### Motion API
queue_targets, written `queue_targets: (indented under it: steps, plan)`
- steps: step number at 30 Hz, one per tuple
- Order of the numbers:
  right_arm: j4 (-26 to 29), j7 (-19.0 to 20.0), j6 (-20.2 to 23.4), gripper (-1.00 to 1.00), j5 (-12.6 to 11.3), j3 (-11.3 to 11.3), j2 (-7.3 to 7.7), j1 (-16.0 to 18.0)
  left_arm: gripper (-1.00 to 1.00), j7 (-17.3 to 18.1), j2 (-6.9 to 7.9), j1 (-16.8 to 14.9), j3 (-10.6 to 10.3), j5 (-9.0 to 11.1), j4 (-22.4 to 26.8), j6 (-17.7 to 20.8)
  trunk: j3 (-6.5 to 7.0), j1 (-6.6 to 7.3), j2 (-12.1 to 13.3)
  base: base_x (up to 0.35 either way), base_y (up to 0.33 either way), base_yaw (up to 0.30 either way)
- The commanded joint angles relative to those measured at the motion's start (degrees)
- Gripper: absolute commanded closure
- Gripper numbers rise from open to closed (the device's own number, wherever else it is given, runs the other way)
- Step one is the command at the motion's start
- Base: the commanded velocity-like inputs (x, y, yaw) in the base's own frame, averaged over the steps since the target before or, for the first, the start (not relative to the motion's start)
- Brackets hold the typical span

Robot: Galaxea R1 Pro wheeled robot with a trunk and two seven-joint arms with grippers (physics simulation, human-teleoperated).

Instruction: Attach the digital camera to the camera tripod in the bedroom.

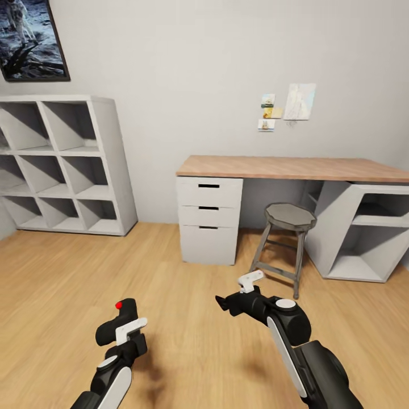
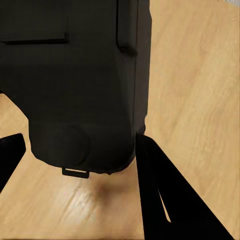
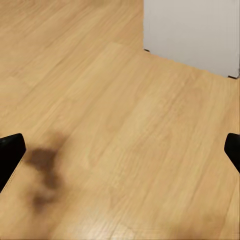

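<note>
Carry step: left gripper point(image 1: 122, 329) pinches the digital camera point(image 1: 118, 321) between its fingers, above the wood floor point(image 1: 187, 318). Right gripper point(image 1: 236, 292) spread, empty. Next: find the tripod, then line up.

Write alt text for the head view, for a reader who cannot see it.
The left gripper holds the digital camera, red button up, above a light wood floor; the right gripper is open and empty. Beyond stand a wood-topped desk with drawers, a stool and a white cube shelf.

Glossy black arms with white panels — round white joint caps, black-tipped grippers.
</note>
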State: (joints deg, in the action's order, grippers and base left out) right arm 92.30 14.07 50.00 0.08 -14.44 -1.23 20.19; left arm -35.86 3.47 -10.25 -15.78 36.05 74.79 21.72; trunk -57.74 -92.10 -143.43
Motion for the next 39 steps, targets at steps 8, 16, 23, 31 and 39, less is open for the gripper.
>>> queue_targets:
  steps: [8,16,23,31,39]
  plan:
    - [0.1,0.2,0.3,-1.0,0.0,-0.1,0.0,0.0,1.0,6.5,0.05,-0.1,-0.2,-0.1,-0.4,2.2,1.72,0.22,0.1,0.0,0.0,0.286]
    - [0.1,0.2,0.2,-1.0,0.0,-1.8,-0.05,-0.3,1.0,7.5,0.21,-0.1,-0.1,-0.1,-0.5,2.3,3.5,0.42,0.2,0.0,0.0,0.286]
    - [0.1,0.1,0.3,-1.0,0.0,-3.6,-0.01,-0.3,1.0,7.6,0.35,-0.1,-0.1,-0.1,-0.6,2.2,4.75,1.96,3.0,0.0,0.0,0.286]
    - [0.1,0.2,0.3,-1.0,0.0,-3.9,-0.01,-0.3,1.0,7.6,0.3,-0.1,-0.1,-0.2,-1.5,1.8,6.19,3.72,6.2,0.0,0.0,0.286]
    - [0.1,0.2,0.3,-1.0,0.0,-4.1,-0.05,-0.3,1.0,7.4,0.4,0.0,0.1,-0.1,-2.2,1.6,7.62,5.47,9.4,0.0,0.0,0.286]
